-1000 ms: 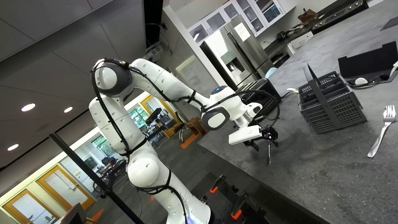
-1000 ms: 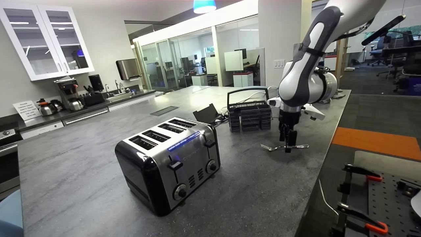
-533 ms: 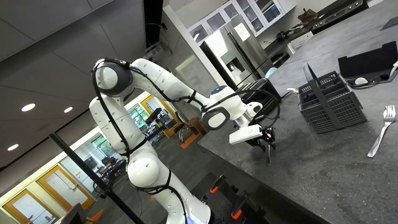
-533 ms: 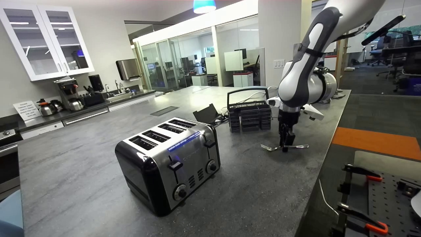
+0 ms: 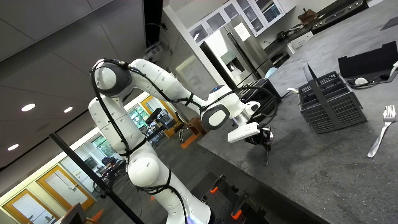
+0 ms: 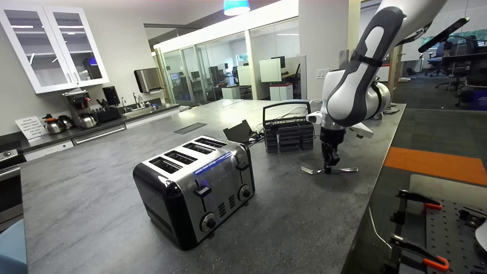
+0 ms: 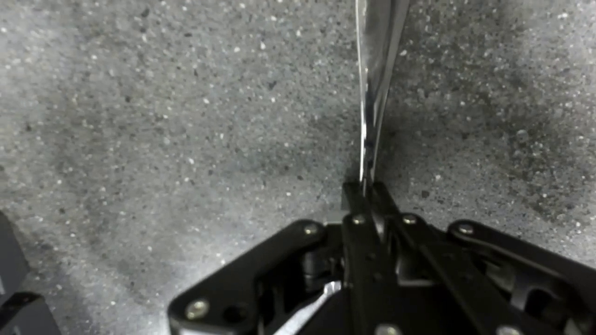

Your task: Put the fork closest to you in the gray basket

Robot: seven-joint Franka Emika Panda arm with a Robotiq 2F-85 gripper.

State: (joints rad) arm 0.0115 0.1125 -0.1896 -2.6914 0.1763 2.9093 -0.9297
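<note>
In an exterior view the white arm [image 5: 174, 85] fills the left side and reaches over the gray bench [image 5: 326, 168]. At its end is the claw [image 7: 365, 187]; the wrist view shows its two tips brought together, pinching the fork [image 7: 374, 51] between them. That fork is near the bench's edge on the arm's side, caught around its middle, tines to one side and handle to the other. Whether it is clear of the surface I can't make out; any gap beneath is too slight to see. So reaching and gripping look done. Farther right stands the dark basket [image 5: 339, 105], its carrying loop upright, well apart from the fork. Lifting, carrying across, lowering past that loop and letting go are all left. At the far right a second fork [image 5: 378, 141] lies on the bench, seemingly not the one wanted, being farther from the arm.
</note>
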